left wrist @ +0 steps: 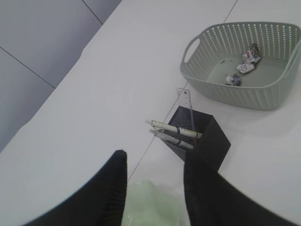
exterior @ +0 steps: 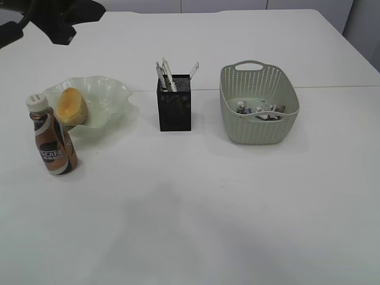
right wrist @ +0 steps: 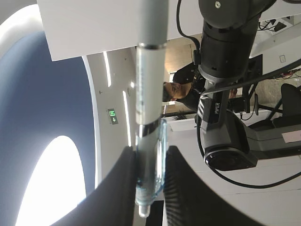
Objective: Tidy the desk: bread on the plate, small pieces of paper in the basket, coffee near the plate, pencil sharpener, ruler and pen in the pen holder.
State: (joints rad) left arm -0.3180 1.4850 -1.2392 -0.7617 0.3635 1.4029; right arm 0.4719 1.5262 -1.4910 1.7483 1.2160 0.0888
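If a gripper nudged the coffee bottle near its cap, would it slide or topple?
Probably topple: the coffee bottle stands upright, tall and narrow on a small base. Its glossy wrap may be slippery to grip. Falling rightward, it might strike the plate beside it.

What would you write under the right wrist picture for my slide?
Right gripper shut on a pen, held up off the desk.

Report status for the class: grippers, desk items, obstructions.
Left gripper open, empty, above plate. Right gripper shut on pen. Bread plated, coffee beside. No obstructions seen.
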